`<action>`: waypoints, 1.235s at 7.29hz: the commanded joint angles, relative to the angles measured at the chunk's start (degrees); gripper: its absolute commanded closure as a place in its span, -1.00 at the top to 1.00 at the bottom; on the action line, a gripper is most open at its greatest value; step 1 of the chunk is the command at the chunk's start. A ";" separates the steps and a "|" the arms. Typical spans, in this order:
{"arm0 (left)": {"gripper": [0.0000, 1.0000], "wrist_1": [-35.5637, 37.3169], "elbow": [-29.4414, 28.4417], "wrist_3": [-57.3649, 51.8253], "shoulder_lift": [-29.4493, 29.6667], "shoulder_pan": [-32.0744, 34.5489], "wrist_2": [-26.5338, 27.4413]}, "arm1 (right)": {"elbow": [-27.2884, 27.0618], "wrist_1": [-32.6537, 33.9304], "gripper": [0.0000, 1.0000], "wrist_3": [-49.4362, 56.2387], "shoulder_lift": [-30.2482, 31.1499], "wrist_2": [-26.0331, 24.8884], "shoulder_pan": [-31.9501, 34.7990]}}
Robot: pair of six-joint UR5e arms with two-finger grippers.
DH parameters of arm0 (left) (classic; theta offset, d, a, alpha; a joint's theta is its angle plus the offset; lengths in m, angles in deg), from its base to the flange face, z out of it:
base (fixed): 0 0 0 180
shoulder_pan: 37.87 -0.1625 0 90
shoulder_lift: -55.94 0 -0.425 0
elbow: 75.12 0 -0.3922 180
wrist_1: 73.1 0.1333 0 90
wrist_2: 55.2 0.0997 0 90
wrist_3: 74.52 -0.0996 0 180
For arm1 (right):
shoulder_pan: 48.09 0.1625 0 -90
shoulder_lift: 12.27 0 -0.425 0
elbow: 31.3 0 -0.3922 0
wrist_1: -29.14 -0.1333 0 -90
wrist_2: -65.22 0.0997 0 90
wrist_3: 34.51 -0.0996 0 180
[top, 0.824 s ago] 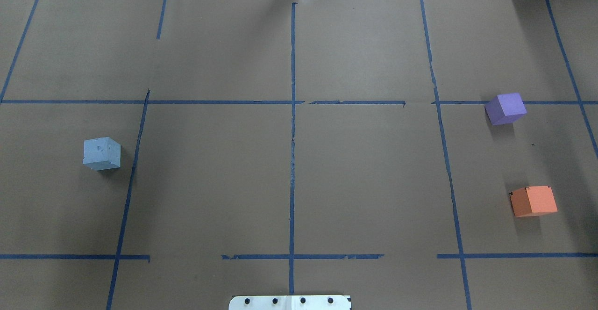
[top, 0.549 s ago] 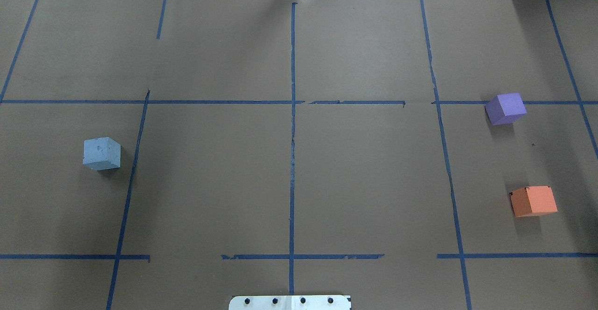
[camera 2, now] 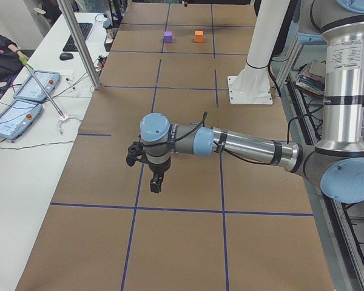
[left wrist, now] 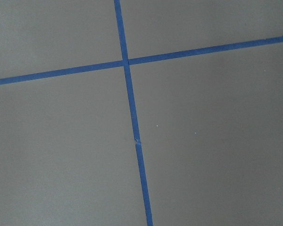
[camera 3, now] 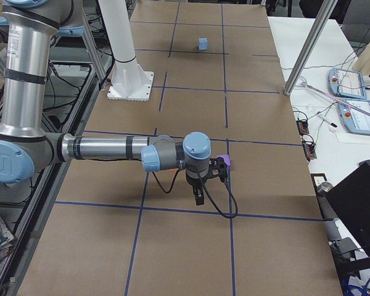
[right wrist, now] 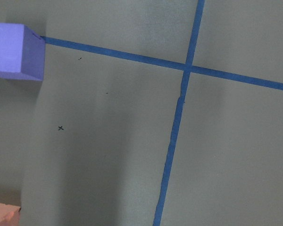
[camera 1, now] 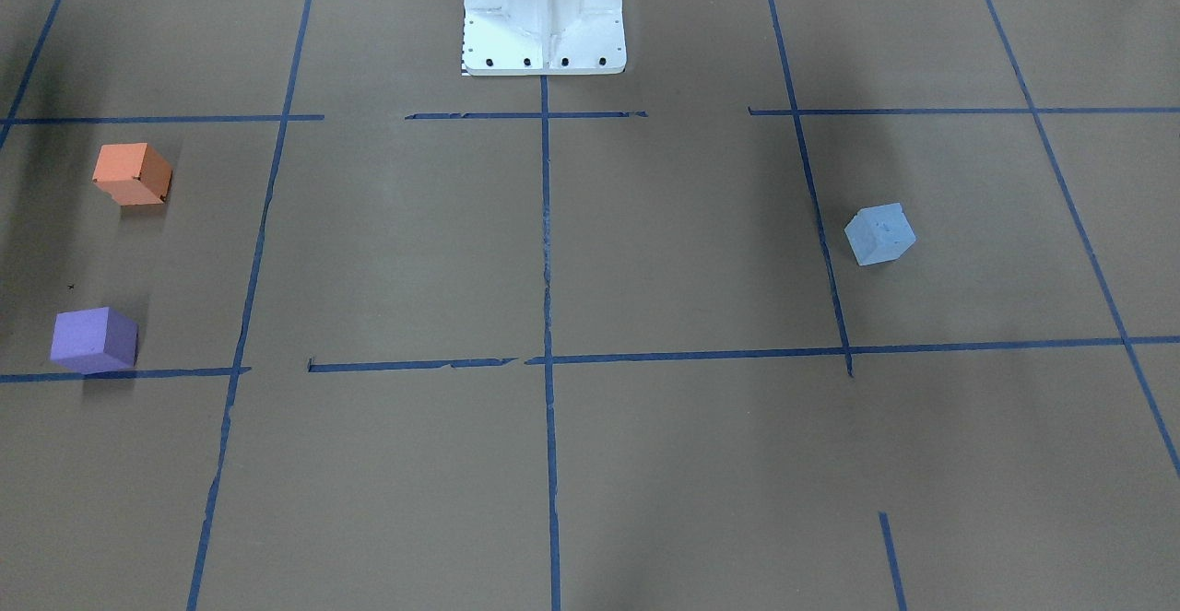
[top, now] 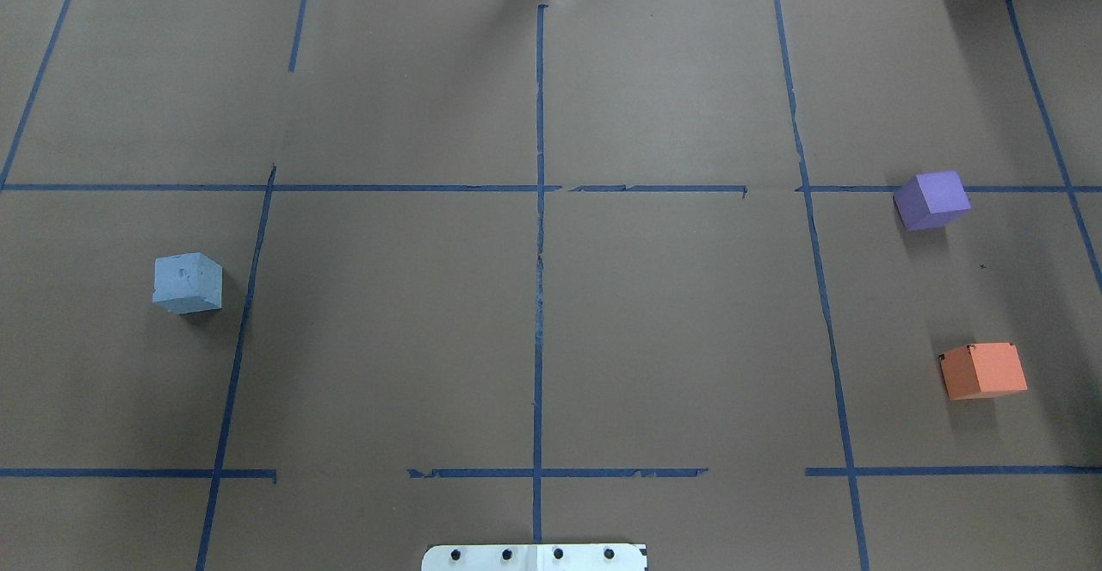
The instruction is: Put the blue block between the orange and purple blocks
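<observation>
One pale blue foam block (top: 188,282) lay on robot's left, well apart from purple foam block (top: 931,200) and orange foam block (top: 983,370) | step: pickup pending | next: left gripper (camera 2: 156,182) must reach it | its pincer width: could not tell

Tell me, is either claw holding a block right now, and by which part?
No block is held. The blue block, purple block and orange block all sit free on the table, with nothing touching them.
</observation>
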 commanded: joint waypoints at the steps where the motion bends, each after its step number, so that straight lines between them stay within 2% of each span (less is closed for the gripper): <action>1: 1.00 -3.12 -0.71 0.51 3.90 -0.58 -0.13 | 0.17 0.09 1.00 -0.07 0.01 0.05 0.00; 2: 1.00 -7.14 -0.63 6.78 3.82 -0.84 -0.40 | 0.17 0.09 1.00 -0.07 0.02 0.05 0.00; 3: 1.00 -11.45 0.50 11.63 3.22 -7.29 -0.49 | 0.17 0.09 1.00 -0.07 0.02 0.05 0.00; 4: 1.00 -12.45 0.60 24.64 2.43 -12.40 0.30 | 0.17 0.09 1.00 -0.07 -0.07 0.05 0.00; 7: 1.00 -29.90 0.43 59.04 1.19 -29.36 12.31 | 0.08 0.00 1.00 0.02 -0.07 0.05 0.00; 9: 1.00 -31.27 -0.45 62.03 1.97 -34.67 14.45 | 0.17 0.00 1.00 0.02 0.02 0.05 0.00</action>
